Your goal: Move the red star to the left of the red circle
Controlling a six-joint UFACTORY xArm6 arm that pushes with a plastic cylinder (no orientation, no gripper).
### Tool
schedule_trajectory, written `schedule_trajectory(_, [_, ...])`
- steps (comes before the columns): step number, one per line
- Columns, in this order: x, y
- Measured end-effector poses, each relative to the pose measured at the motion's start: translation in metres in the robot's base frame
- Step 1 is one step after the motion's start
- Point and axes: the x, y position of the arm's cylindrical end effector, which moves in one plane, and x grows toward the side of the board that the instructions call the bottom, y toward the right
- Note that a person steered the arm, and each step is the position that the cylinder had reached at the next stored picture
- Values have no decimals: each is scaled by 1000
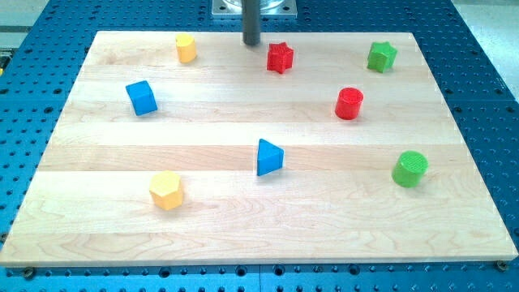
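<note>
The red star lies near the top edge of the wooden board, a little right of centre. The red circle stands lower and to the right of it. My tip is at the view's top, just up and left of the red star, with a small gap between them. It touches no block.
A yellow block lies top left, a blue cube left, a green star top right, a green cylinder right, a blue triangle in the middle and a yellow hexagon bottom left. The board's top edge is close behind my tip.
</note>
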Motion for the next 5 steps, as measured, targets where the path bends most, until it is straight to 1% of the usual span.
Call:
schedule_trajectory(2, [93, 96])
schedule_trajectory(3, [62, 74])
schedule_trajectory(4, [62, 43])
schedule_trajectory(5, [101, 41])
